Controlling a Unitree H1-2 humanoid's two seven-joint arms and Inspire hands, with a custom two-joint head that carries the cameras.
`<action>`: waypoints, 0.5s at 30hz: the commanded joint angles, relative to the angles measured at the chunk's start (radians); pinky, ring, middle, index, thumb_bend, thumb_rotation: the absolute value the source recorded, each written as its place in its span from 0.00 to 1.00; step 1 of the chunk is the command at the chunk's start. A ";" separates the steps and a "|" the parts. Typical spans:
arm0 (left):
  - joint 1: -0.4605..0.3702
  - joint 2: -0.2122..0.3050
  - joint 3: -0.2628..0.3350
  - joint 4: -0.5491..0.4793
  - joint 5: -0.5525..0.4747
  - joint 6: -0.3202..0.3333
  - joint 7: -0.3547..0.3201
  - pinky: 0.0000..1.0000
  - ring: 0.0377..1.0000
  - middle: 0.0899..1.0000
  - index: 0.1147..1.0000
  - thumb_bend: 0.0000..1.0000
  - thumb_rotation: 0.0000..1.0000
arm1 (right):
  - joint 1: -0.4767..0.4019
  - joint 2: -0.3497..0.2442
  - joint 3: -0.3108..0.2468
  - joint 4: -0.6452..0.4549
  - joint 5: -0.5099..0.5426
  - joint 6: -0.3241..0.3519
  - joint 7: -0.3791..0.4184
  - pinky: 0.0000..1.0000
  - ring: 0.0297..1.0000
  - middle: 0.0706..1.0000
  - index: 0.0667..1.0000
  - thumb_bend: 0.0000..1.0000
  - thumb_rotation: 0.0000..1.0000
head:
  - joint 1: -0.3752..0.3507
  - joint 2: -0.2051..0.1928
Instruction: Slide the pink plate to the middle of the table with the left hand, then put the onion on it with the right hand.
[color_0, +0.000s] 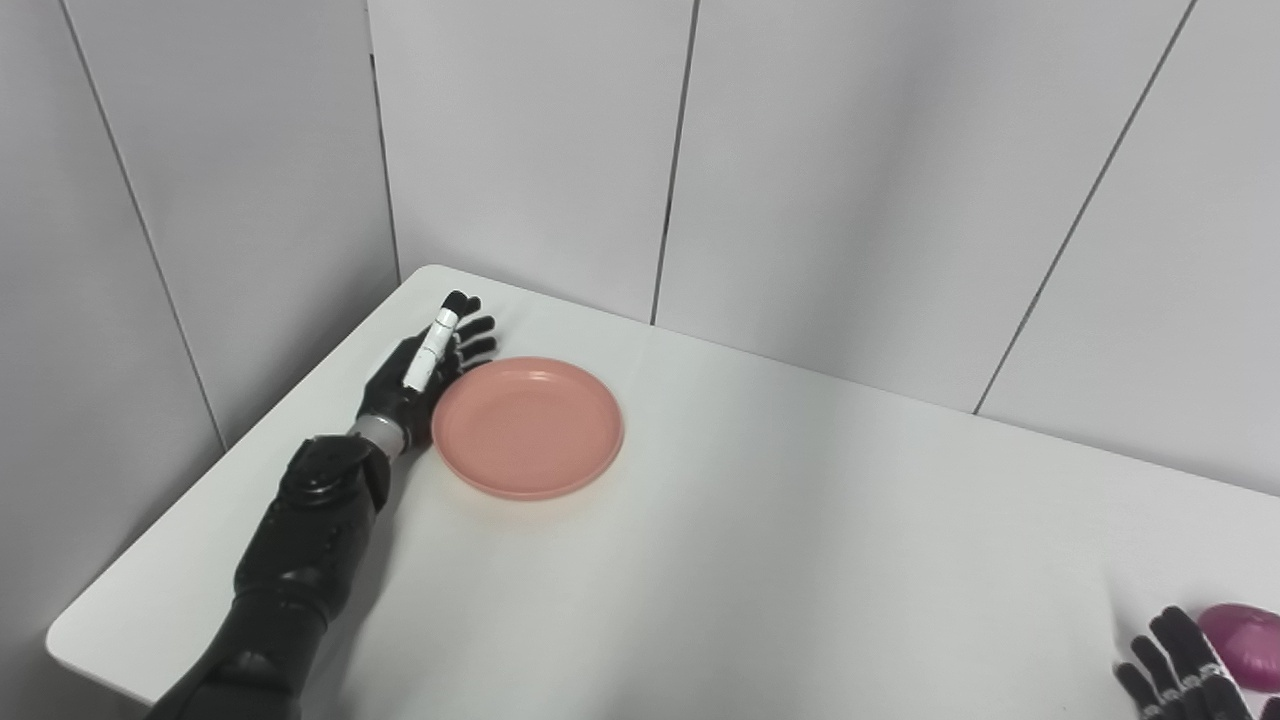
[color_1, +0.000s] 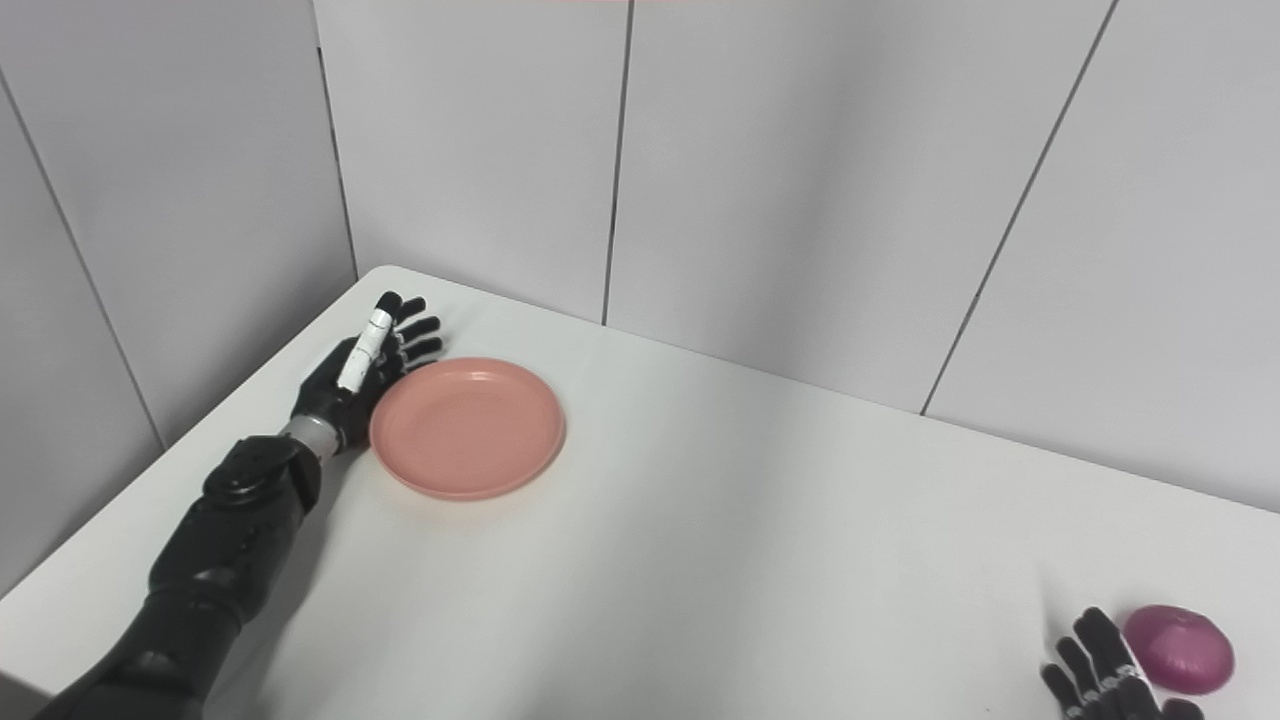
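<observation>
Left hand set against the plate's far-left rim, push to centre not yet made

I have the left hand (color_0: 425, 365) on edge at the pink plate (color_0: 527, 427), about its 10 o'clock side, fingers (color_0: 470, 335) straight and spread, holding nothing; whether the palm truly touches the rim I cannot tell. The plate sits near the table's (color_0: 760, 560) far-left corner, well apart from the middle. I judge the push should run toward 4 o'clock, palm low against the rim so it neither rides over nor tips the plate, slow enough that it does not spin away. The purple onion (color_1: 1178, 649) lies at the near-right edge, just beside the right hand (color_1: 1100, 670), whose fingers are extended and empty
</observation>
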 joint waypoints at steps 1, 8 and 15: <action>-0.017 -0.001 -0.014 -0.041 0.009 0.023 -0.011 0.84 0.88 0.88 0.89 0.90 0.85 | 0.072 0.047 0.026 0.055 0.008 0.033 0.000 0.94 0.96 0.96 0.92 0.96 1.00 | -0.003 0.004; -0.005 -0.015 -0.023 -0.112 -0.005 0.067 -0.015 0.83 0.85 0.84 0.87 0.89 0.88 | 0.078 0.052 0.030 0.033 0.002 0.043 -0.012 0.94 0.97 0.96 0.92 0.96 1.00 | -0.015 0.016; 0.014 -0.074 0.003 -0.183 -0.054 0.099 -0.010 0.82 0.85 0.83 0.86 0.89 0.86 | 0.084 0.053 0.031 0.014 0.001 0.054 -0.017 0.97 0.98 0.97 0.94 0.95 1.00 | -0.026 0.026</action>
